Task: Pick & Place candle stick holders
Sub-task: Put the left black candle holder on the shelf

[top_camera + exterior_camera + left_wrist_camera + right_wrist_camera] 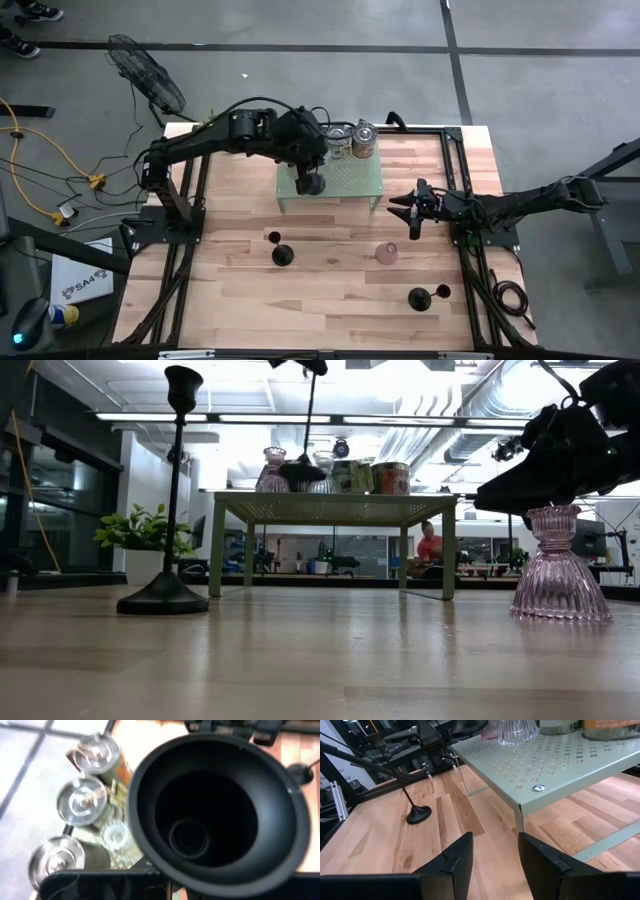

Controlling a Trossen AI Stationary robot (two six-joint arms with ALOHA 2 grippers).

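My left gripper (308, 172) is over the left near part of a green perforated shelf (350, 182) and is shut on a black candle stick holder (301, 472). The holder's hollow candle cup fills much of the left wrist view (215, 815). A second black holder (282, 254) stands on its base on the table left of centre, and it also shows in the low view (165, 596). A third (420, 297) stands near the right front. My right gripper (414, 210) hovers open and empty to the right of the shelf, fingers apart in the right wrist view (492, 865). My left gripper holds the holder by the top end of its thin stem (313, 376), coming from above. The fingers lie at the low view's top edge, so the kind of hold does not show. The holder hangs nearly upright, with its base (301, 475) at the shelf top. Whether it rests there, I cannot tell.
Two or three tin cans (365, 140) and a clear glass holder (272, 472) stand at the back of the shelf. A pink glass holder (386, 253) stands on the table in front of it, below my right gripper in the low view (560, 565). Black frame rails run along both table sides.
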